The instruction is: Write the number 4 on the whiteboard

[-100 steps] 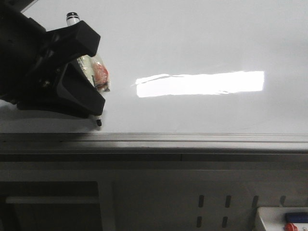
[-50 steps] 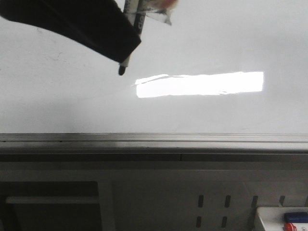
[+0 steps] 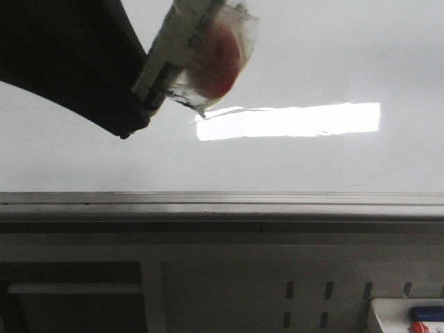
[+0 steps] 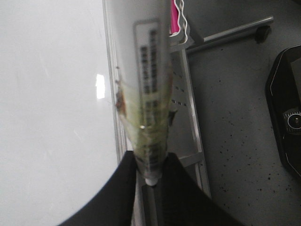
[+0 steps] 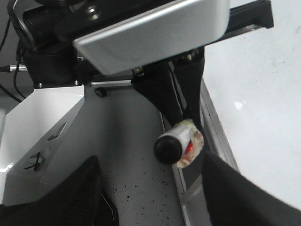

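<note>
The whiteboard [image 3: 333, 55] is glossy white and fills the upper front view. I see no marker line and no number 4 on it. My left gripper [image 3: 135, 118] looms large and dark at the top left, shut on a marker [image 3: 177, 52] wrapped in clear tape with a red patch. The marker's tip pokes out just past the finger. In the left wrist view the fingers [image 4: 150, 176] clamp the marker [image 4: 150, 94] beside the board [image 4: 47, 117]. My right gripper [image 5: 150, 188] is open and empty, off the board's edge [image 5: 263, 84], looking at the marker's black end [image 5: 169, 147].
A bright rectangular light glare [image 3: 288, 121] lies on the board. The grey metal frame [image 3: 222, 205] runs along its near edge. A white tray [image 3: 399, 312] with blue and red items sits at the bottom right. A black device [image 4: 287, 113] lies on the floor.
My left gripper with the marker has moved from low by the frame at the left up and to the right, then closer to the camera. The marker tip is still just in sight.
</note>
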Robot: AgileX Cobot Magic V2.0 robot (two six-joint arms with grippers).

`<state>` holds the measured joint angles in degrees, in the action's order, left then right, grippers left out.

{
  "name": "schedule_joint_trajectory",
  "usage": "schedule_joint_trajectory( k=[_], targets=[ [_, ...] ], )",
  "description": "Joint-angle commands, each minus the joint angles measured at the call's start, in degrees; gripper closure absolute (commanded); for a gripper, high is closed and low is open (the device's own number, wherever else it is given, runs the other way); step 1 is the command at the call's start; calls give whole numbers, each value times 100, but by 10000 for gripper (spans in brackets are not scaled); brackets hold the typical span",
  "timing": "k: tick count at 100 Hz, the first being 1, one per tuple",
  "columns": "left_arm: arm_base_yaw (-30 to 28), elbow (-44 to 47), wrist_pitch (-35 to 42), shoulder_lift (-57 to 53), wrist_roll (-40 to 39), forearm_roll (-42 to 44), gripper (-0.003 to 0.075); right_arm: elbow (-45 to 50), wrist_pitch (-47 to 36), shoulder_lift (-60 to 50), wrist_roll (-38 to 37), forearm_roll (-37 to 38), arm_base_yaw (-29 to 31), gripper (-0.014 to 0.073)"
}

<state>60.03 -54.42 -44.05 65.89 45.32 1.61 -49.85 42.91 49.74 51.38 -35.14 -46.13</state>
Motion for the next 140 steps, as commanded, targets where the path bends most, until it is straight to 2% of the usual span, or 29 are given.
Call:
schedule_joint_trajectory(
  k=[1, 46, 72, 96, 111, 123, 130, 140],
  targets=[
    [44, -209, 249, -105, -10, 2, 741, -270, -676, 237, 70, -147, -106, 175],
    [44, -209, 249, -105, -10, 2, 741, -564, -630, 1216, 70, -231, -119, 186],
    [44, -209, 249, -105, -10, 2, 741, -564, -593, 1489, 70, -281, -119, 401],
    [44, -209, 228, -105, -10, -34, 741, -564, -656, 1541, 70, -281, -119, 663],
    [44, -209, 214, -105, -61, -34, 741, -564, -663, 1541, 70, -281, -119, 666],
    [44, -236, 300, -171, -965, -9, 734, -564, -677, 1541, 70, -281, -119, 663],
    [44, -287, 235, -304, -1304, -10, 688, -564, -746, 1503, 70, -281, -119, 648],
    [44, -312, 223, -636, -1870, -86, 535, -564, -918, 1409, 70, -281, -107, 648]
  ],
)
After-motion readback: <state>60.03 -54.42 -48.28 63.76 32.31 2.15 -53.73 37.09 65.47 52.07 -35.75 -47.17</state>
